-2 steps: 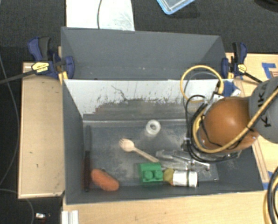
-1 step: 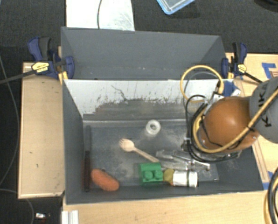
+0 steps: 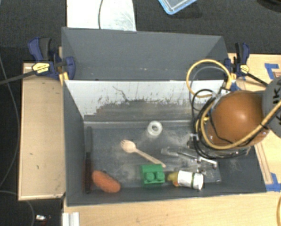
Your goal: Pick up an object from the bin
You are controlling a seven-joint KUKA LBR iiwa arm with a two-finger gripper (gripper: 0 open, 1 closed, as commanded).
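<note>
Taking the floor of the bin (image 3: 131, 98) as the clock face, we find the gripper (image 3: 199, 158) low at about 4 o'clock, under the arm's orange cover (image 3: 237, 119). We cannot tell whether it is released or clenched, and we see nothing held in it.

Nearest thing: a white cylinder (image 3: 190, 179) with a yellowish end, lying on its side at 5 o'clock, just beside the gripper at the gripper's 6 o'clock. We cannot tell whether the two touch.

Step in hand, in our judgement: the approach. Every item lies on the floor and nothing has been lifted. The next move would call for centring over the cylinder, closing across its short width, and then a straight lift. Being round, it may roll away.

Count of contents:
- white cylinder: one
- green block (image 3: 152, 175), 6 o'clock, just beside the cylinder: one
- wooden spoon (image 3: 138, 152), near centre: one
- orange oval piece (image 3: 105, 181), 7 o'clock: one
- pale ring (image 3: 154, 128), 12 o'clock: one
- dark stick (image 3: 87, 171), along the wall at 8 o'clock: one

Six loose items in all.
</note>
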